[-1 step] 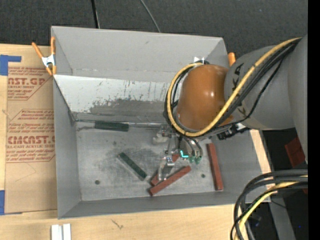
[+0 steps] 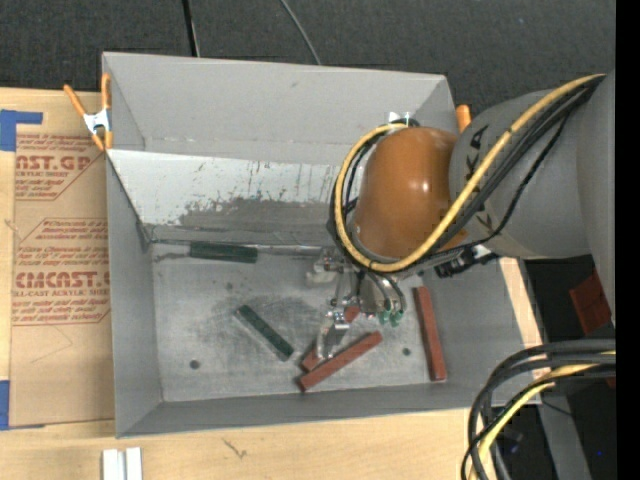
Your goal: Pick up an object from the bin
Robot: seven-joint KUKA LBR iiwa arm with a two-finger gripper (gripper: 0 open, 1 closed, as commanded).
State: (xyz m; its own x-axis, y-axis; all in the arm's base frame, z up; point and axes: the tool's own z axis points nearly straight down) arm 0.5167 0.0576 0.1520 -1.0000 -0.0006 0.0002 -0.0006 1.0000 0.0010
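Hovered two-finger gripper (image 2: 338,330) over long reddish-brown flat bar (image 2: 347,357), front of grey metal bin (image 2: 135,298), could not tell its opening.

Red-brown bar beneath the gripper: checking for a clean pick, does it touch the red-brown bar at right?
Apart: camera view shows bare bin floor between slanted bar and right bar.

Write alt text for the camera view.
The gripper hangs low in the grey bin, just over a slanted reddish-brown bar near the front wall. A second reddish-brown bar lies by the right wall; a dark green bar lies left of the gripper, a second green bar along the back wall.
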